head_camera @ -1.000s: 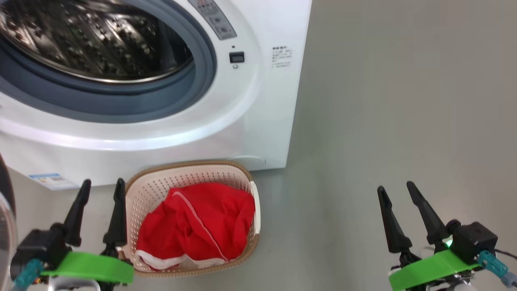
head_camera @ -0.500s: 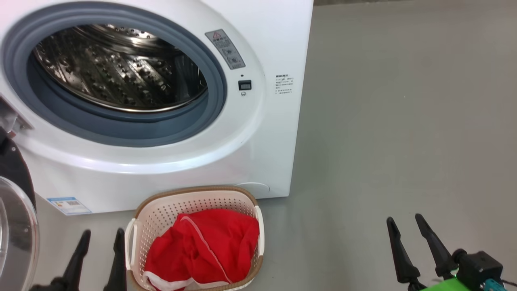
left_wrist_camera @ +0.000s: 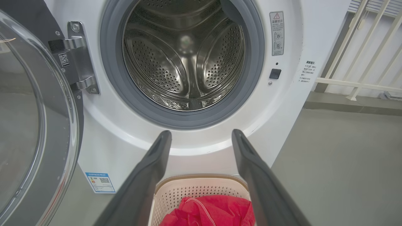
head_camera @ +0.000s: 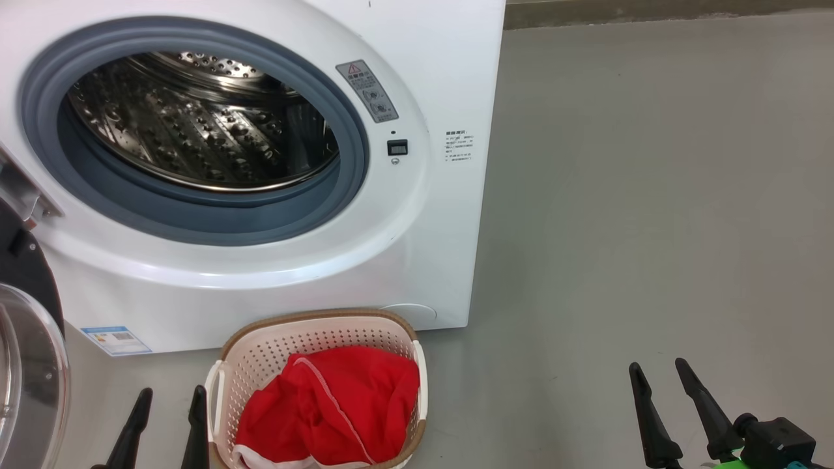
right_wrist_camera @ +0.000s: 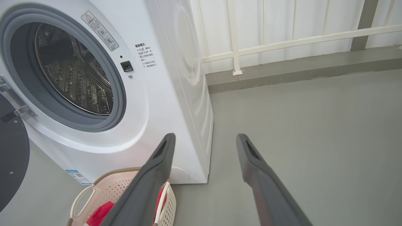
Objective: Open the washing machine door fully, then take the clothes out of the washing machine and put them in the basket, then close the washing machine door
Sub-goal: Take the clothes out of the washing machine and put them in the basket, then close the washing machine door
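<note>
Hanging open at the robot's left, the door (head_camera: 29,384) likely closes best with a steady push on its outer rim from the left claw (head_camera: 171,391), spread wide and empty like the right claw (head_camera: 657,363), since the clothes (head_camera: 326,410) already lie in the basket (head_camera: 313,320).

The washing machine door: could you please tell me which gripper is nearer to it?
Left. The left gripper sits just beside the washing machine door; the right gripper is beyond the basket.
</note>
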